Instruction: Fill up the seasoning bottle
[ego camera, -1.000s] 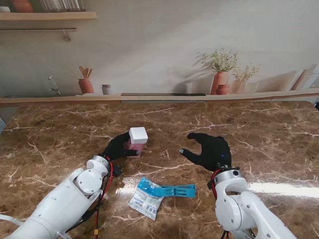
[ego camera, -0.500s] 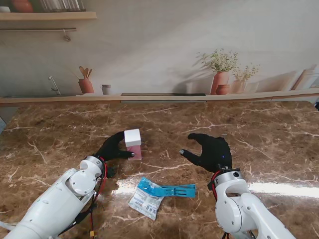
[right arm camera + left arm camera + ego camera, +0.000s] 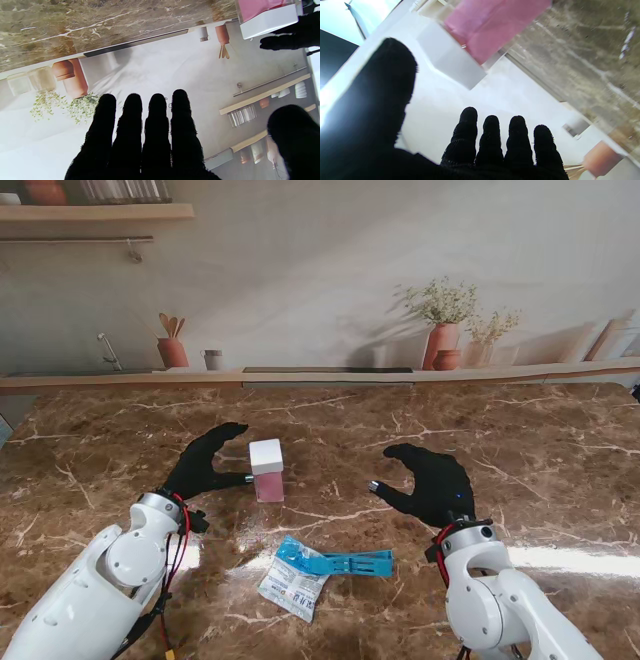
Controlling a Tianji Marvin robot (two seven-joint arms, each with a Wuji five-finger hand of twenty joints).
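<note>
brown marble table (image 3: 520,440), kitchen-scene backdrop wall (image 3: 330,270)

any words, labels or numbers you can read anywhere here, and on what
None can be read.
White packet with the blue strip: dark print on it, too small to read.
Pink bottle with the white cap: no label showing in any view.

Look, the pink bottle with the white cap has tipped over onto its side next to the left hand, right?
Not quite. The pink bottle with the white cap stands upright on the table, cap on top, as the stand view shows. It is indeed next to the left hand.
</note>
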